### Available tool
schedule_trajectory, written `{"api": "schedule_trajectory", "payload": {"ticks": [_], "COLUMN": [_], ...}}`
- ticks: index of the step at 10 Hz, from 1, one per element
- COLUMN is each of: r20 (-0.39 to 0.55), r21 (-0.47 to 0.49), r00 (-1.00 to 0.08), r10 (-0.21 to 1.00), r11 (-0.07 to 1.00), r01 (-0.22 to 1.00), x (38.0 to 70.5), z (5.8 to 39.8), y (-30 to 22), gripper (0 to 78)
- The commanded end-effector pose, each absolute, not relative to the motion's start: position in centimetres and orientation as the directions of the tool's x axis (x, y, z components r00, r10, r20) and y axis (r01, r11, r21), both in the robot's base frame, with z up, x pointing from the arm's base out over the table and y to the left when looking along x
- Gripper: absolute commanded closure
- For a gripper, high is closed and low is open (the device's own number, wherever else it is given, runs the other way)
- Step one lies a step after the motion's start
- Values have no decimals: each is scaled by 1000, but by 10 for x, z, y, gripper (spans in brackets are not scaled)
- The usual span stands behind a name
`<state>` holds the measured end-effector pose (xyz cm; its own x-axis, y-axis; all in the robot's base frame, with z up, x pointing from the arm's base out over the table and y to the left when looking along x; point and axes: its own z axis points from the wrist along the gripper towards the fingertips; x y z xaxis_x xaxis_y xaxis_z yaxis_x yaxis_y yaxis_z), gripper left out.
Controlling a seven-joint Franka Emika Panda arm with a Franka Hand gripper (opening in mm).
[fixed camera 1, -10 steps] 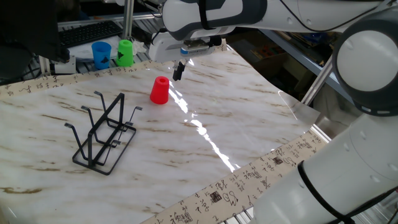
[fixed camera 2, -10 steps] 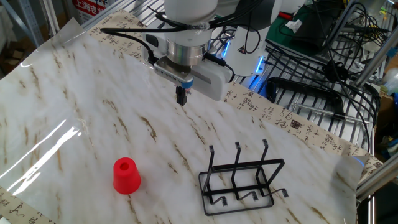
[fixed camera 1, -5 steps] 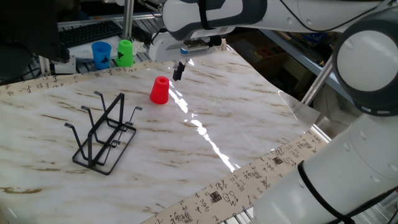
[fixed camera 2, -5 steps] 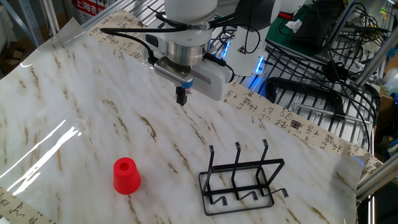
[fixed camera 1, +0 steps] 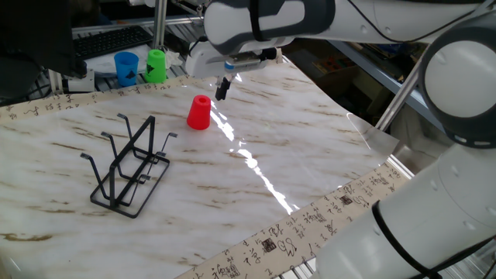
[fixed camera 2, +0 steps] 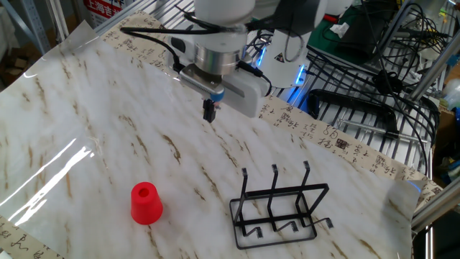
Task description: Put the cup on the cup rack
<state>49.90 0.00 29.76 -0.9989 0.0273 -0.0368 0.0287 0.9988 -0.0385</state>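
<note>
The small red cup [fixed camera 1: 199, 112] stands upside down on the marble table, also in the other fixed view [fixed camera 2: 146, 203]. The black wire cup rack [fixed camera 1: 129, 166] stands apart from it, empty, seen too in the other fixed view [fixed camera 2: 279, 207]. My gripper [fixed camera 1: 222, 89] hangs in the air above the table, a little to the right of the cup in one view, and well beyond it in the other fixed view [fixed camera 2: 209, 111]. Its fingers are together and hold nothing.
A blue cup [fixed camera 1: 125, 68] and a green cup [fixed camera 1: 156, 66] stand at the table's far edge. A patterned border strip [fixed camera 1: 325, 213] runs along the table edges. Cables and metal frames [fixed camera 2: 374, 65] lie beyond the table.
The arm's upper body has shifted slightly; the fingertips stay almost in place. The cup and rack have not moved.
</note>
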Motion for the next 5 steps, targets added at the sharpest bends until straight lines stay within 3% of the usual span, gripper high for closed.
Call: {"api": "schedule_trajectory", "payload": {"ticks": [1, 5], "r20": [-32, -32], "r21": [6, 7], "r00": [-997, -997], "r10": [69, 70], "r11": [998, 998], "r01": [69, 70], "x": [500, 520], "z": [299, 301], "y": [0, 1], "gripper": [776, 776]}}
